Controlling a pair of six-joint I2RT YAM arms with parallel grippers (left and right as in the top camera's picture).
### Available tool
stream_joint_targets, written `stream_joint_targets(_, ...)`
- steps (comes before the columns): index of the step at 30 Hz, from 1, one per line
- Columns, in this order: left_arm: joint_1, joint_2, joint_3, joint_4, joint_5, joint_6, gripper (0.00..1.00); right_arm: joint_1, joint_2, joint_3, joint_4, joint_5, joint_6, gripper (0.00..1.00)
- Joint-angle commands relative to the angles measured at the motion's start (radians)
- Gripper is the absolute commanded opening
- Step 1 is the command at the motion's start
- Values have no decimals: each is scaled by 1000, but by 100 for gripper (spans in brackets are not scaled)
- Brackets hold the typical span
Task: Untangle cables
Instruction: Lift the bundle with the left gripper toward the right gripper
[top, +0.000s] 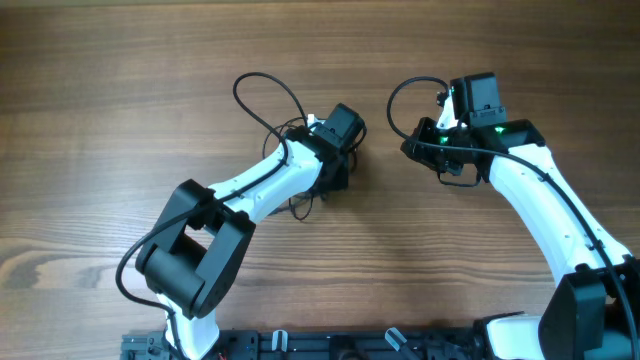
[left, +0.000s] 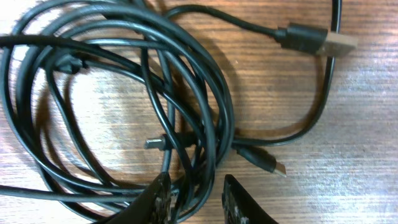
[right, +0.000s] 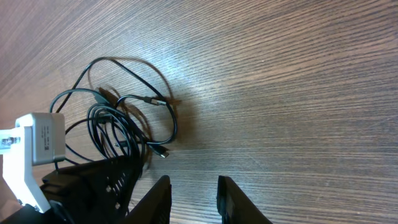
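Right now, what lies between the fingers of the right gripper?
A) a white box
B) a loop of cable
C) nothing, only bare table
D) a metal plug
C: in the right wrist view, the right gripper stands over bare table with nothing between its fingers, and the cables lie apart from it.

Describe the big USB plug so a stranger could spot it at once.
On the wooden table, black cables lie coiled just ahead of the left claw. One cord leaves the coil's far side and ends in the big USB plug. It is broad and flat with a silvery tip, much wider than the small plug nearer the claw.
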Motion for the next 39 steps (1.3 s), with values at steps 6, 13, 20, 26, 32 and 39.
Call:
stream_joint_targets(6, -7, -10, -74, 25, 26, 56, 4, 0, 16, 14, -2, 19, -21, 27)
stream_joint_targets(13, 176, -145, 39, 30, 430, 205, 4, 0, 16, 14, 11, -56, -60, 26)
stream_joint_targets(20, 488, -177, 48, 56, 1117, 364, 4, 0, 16, 14, 161, -449, -141, 34)
stream_joint_targets(26, 570, -177, 48, 58, 1393, 545, 4, 12, 16, 14, 356, -658, -37, 37)
stream_joint_targets(32, 565, -177, 48, 64, 1602, 746, 4, 64, 16, 14, 399, -571, 194, 36)
stream_joint_targets(39, 554, -177, 48, 63, 1602, 802, 4, 77, 16, 14, 539, -481, 483, 38)
